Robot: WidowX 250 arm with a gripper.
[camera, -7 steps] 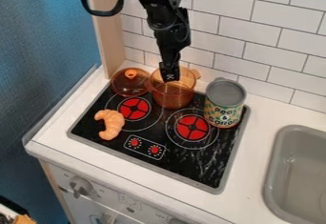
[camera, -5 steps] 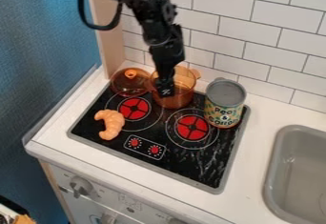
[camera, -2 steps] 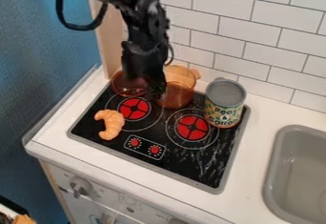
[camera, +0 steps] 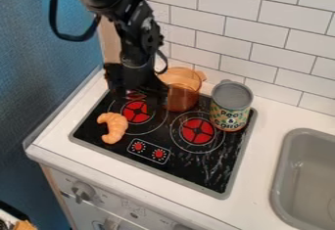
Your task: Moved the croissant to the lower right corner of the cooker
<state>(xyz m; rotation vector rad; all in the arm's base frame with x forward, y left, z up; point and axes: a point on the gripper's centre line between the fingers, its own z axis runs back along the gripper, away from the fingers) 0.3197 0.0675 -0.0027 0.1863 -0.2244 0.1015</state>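
Where the black cooktop (camera: pixel 208 168) is read as a clock face, with 12 at the top of the view, a blue panel (camera: pixel 39 102) stands beyond 9 o'clock, with white counter (camera: pixel 47 138) between. A white knob (camera: pixel 83 191) sits on the front below, out toward 7. At 9 on the black surface lies the croissant (camera: pixel 116 127), its long axis running roughly 12 to 6; the rounded back bulges toward 3, and both curled tips turn toward 9. Near it, around 11, the gripper (camera: pixel 140 102) hangs with its fingers spread wide and nothing seen between them to hold; a reddish piece (camera: pixel 135 95) shows there, too hidden to make out. Just under the gripper, toward 10 to 11, is one red burner (camera: pixel 136 111), partly covered, and the red-dialled controls (camera: pixel 149 150) sit at 7. The amber pot (camera: pixel 182 99) stands upright between 12 and 1, close beside the gripper, a tall obstacle on its 3 o'clock side. A second red burner (camera: pixel 198 131) lies at 3, and past it the can (camera: pixel 231 107) rises upright at 2, apart from the pot. Off the cooktop, toward 4, the grey sink (camera: pixel 282 175) is set into the counter.
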